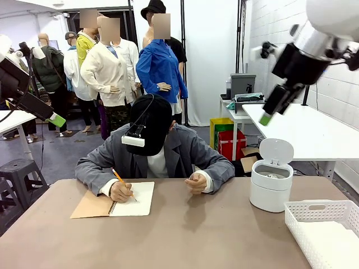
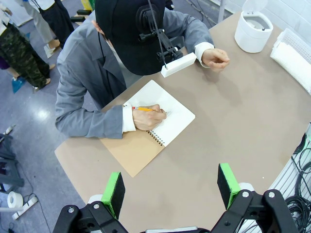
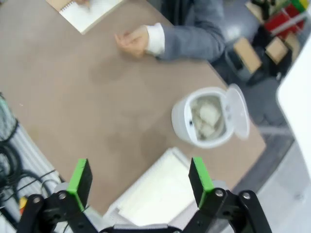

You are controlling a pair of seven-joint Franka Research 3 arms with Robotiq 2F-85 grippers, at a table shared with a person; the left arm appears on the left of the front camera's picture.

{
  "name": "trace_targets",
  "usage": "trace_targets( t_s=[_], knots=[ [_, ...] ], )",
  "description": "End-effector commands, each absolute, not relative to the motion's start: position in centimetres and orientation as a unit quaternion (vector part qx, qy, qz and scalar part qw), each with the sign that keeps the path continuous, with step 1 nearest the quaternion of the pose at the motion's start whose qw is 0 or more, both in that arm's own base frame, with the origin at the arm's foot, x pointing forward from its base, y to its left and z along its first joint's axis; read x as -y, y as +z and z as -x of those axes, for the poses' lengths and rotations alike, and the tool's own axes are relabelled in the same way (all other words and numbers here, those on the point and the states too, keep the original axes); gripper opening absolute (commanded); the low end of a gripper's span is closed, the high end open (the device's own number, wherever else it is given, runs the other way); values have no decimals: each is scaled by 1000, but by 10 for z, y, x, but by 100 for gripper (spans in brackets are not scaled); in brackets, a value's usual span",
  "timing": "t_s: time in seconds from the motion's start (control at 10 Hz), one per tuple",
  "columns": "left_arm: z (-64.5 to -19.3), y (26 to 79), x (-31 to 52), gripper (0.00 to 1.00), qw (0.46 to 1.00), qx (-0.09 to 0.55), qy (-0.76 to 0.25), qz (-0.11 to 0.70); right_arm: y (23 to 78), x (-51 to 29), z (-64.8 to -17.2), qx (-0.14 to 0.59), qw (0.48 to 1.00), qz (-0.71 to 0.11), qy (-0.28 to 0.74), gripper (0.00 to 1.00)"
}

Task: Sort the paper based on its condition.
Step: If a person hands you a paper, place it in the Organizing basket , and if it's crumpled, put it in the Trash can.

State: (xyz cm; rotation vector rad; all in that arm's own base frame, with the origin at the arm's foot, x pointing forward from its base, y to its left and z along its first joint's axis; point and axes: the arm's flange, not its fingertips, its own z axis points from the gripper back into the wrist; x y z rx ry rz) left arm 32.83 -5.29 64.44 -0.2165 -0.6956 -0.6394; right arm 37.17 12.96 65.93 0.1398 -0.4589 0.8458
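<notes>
Flat white paper point(image 3: 160, 191) lies stacked in a white basket point(image 1: 314, 206) at the table's right front corner. Crumpled paper point(image 3: 206, 116) fills an open white bin point(image 1: 271, 190) just behind the basket. Across the table, a person writes with a pencil point(image 1: 119, 177) in a spiral notebook point(image 2: 170, 114) with a brown cover. My left gripper point(image 2: 170, 189) hangs open and empty high above the table's left side, its green pad point(image 1: 56, 119) showing at the far left. My right gripper point(image 3: 140, 180) is open and empty too, high over the bin and basket.
The person's other hand point(image 1: 196, 182) rests as a fist near the table's middle, left of the bin. Brown tabletop point(image 1: 196, 235) lies bare between the notebook and the basket. Cables point(image 3: 9, 145) hang off the near edge.
</notes>
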Motion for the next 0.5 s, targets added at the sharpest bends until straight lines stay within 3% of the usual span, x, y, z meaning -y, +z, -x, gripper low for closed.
trace_targets(
  t_s=[0.0,0.4],
  knots=[
    [-328,644,52,100,885,334,-308,103,667,-145,-398,237,857,-108,446,100],
    [-328,644,52,100,885,334,-308,103,673,-204,-420,287,801,-131,508,100]
  ],
)
